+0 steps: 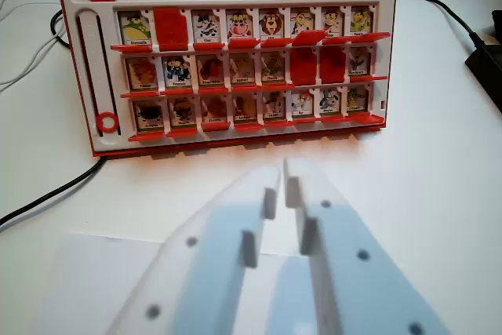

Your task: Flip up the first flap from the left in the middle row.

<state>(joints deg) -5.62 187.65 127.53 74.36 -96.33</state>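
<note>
White table all around, with a red and white guessing-game board (227, 60) sitting at the far side of the wrist view and a few black cables (47, 194) trailing off the board's corners.

The bit that matters: the first flap from the left in the middle row (142, 74). It sits right beside the board's white slider strip (94, 68), and it looks to be lying down, since you can see the character picture and the red lip below it. Compare that with the two solid red flaps (318, 64) further along the same row toward the wrist view's right, which seem to be standing up. Same story for one red flap in the top row (171, 27).

From the gripper (283, 174), that target flap lies ahead and off to the wrist view's left, well apart from the tips, with the whole bottom row of the board in between. The flap's hinge edge runs side to side along the row.

The gripper points straight at the board's lower middle, well above the table, with its jaws nearly together and just a thin slit between the tips, nothing held. My guess is it needs to swing left and reach forward, then get a tip under that red lip.
</note>
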